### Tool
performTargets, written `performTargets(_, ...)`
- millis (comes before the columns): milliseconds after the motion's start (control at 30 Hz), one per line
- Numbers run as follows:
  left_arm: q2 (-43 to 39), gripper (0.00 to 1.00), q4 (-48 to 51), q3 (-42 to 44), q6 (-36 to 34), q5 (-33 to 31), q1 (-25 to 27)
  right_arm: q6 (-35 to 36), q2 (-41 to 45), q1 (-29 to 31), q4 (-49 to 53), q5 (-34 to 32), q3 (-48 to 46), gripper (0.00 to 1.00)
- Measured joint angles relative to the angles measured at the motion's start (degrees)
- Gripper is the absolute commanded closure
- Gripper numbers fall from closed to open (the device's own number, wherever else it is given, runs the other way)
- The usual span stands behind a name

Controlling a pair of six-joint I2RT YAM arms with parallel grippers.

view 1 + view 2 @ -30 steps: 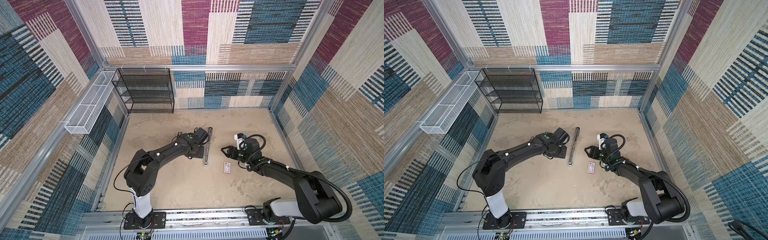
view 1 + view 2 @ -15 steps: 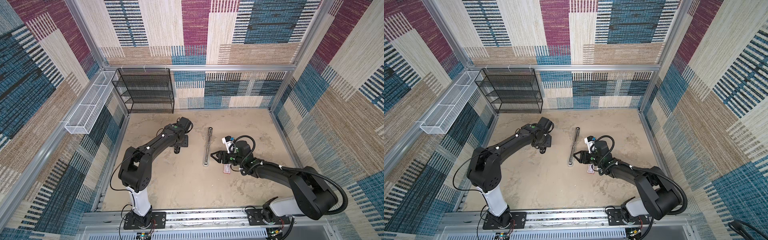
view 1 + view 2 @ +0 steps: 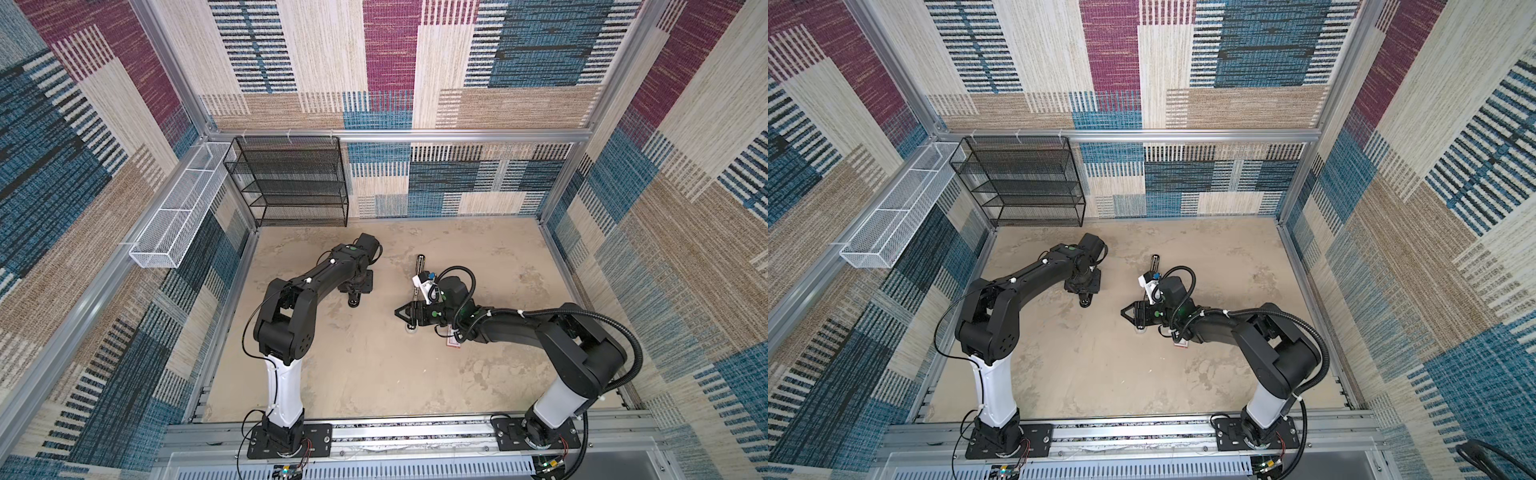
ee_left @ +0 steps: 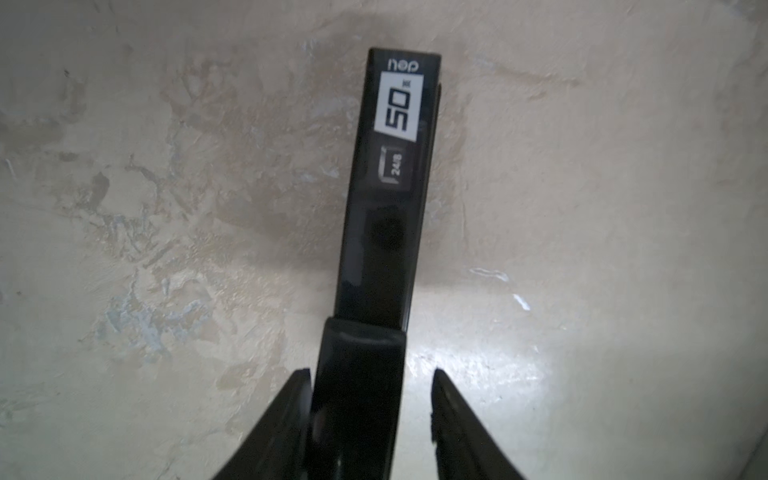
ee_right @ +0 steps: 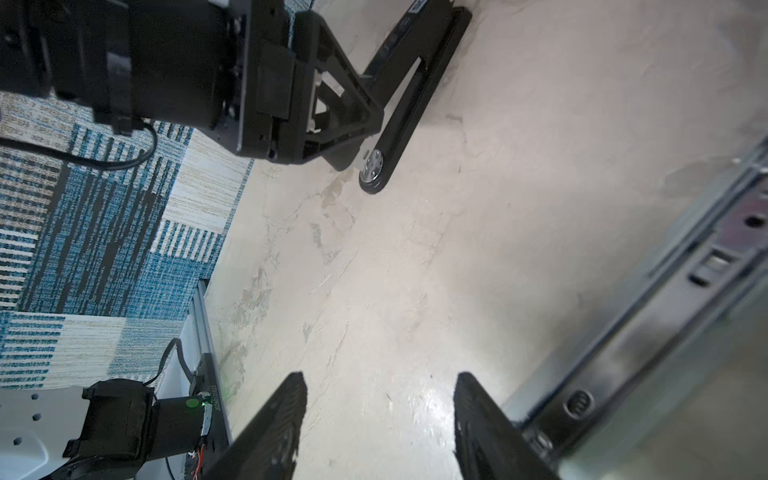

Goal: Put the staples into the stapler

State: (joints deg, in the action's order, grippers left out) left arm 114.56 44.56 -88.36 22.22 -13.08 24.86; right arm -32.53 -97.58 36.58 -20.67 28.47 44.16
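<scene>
A black stapler (image 4: 386,208) with a white "50" label lies on the beige floor at centre left in both top views (image 3: 354,302) (image 3: 1086,300). My left gripper (image 4: 370,374) straddles its front end. One finger touches its side and the other stands a little off, so the jaws are open. The staples box (image 3: 452,341) (image 3: 1180,343), white with red, lies half hidden under my right arm. My right gripper (image 3: 400,311) (image 5: 380,382) hovers open and empty, pointing toward the stapler (image 5: 411,95).
A long black-and-silver bar (image 3: 419,266) (image 5: 623,332) lies on the floor under my right wrist. A black wire shelf (image 3: 291,183) stands at the back left. A white mesh basket (image 3: 178,216) hangs on the left wall.
My left gripper has swung left, away from the long bar, come down over the stapler and narrowed its jaws. My right gripper has moved left over the bar's near end.
</scene>
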Motion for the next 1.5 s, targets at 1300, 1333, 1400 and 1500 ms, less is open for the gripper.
performTargets(1300,-7.0,1.00,1.1,8.5,8.2,9.7,6.1,-2.3,-4.5,0.6,18.3,-13.6,9.3,0.43)
performTargets(1333,-7.1,1.00,1.1,8.5,8.9,10.1,6.2,-2.0,-4.3,0.7,16.8,-11.9,8.7,0.43)
performTargets(1400,-7.5,1.00,1.2,8.5,10.0,10.6,6.3,-1.6,-4.2,0.7,14.2,-8.9,7.9,0.45)
performTargets(1500,-7.8,1.00,1.6,8.3,11.4,11.8,6.3,-1.6,-4.8,0.8,10.2,-4.7,6.9,0.48)
